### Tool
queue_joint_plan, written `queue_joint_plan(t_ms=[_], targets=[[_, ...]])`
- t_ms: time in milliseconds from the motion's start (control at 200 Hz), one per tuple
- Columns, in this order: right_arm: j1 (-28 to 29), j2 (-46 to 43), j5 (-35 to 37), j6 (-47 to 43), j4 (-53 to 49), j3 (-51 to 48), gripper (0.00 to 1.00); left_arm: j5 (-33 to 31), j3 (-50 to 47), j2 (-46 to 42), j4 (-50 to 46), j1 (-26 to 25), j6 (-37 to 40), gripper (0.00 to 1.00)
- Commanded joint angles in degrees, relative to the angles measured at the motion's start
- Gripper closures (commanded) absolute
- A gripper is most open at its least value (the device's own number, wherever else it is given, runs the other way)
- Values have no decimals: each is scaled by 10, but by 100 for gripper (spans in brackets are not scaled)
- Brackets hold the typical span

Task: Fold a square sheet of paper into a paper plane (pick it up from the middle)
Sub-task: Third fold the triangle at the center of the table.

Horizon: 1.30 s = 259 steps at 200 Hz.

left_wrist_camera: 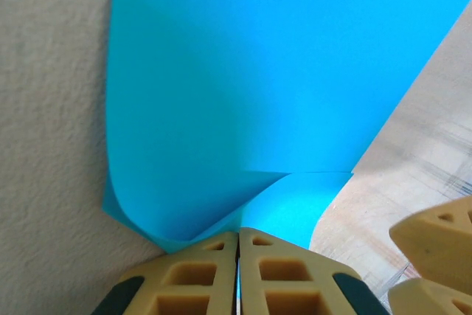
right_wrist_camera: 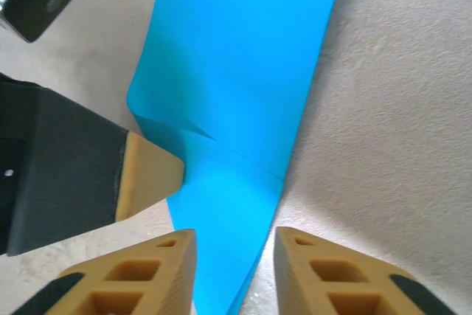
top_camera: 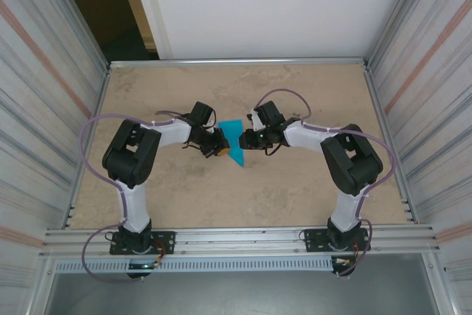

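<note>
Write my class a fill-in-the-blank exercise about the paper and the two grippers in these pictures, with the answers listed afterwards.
1. The paper lying between the two arms is coloured ___.
2. The left gripper is ___ on the paper's edge.
3. The right gripper is ___, with paper in the gap between its fingers.

Missing words: blue; shut; open.

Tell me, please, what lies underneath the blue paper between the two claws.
The beige table shows around the blue paper. Whatever is directly beneath is covered. The left claw pinches its curled-up edge; the right claw is open, its fingers straddling the narrow end.
</note>
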Motion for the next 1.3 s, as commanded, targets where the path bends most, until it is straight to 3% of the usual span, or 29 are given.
queue_joint_plan(t_ms=[0, 150, 321, 1072, 1293], targets=[[20, -9, -25, 13, -17, -1, 74, -29, -21, 18, -26, 4, 3, 90], [39, 12, -45, 26, -2, 1, 85, -29, -24, 19, -22, 4, 1, 90], [44, 32, -52, 36, 11, 2, 89, -28, -27, 17, -19, 4, 1, 91], [40, 74, -68, 26, 2, 12, 90, -14, -15, 18, -22, 8, 8, 91], [37, 83, -62, 24, -5, 9, 91, 18, 11, 16, -18, 14, 34, 88]])
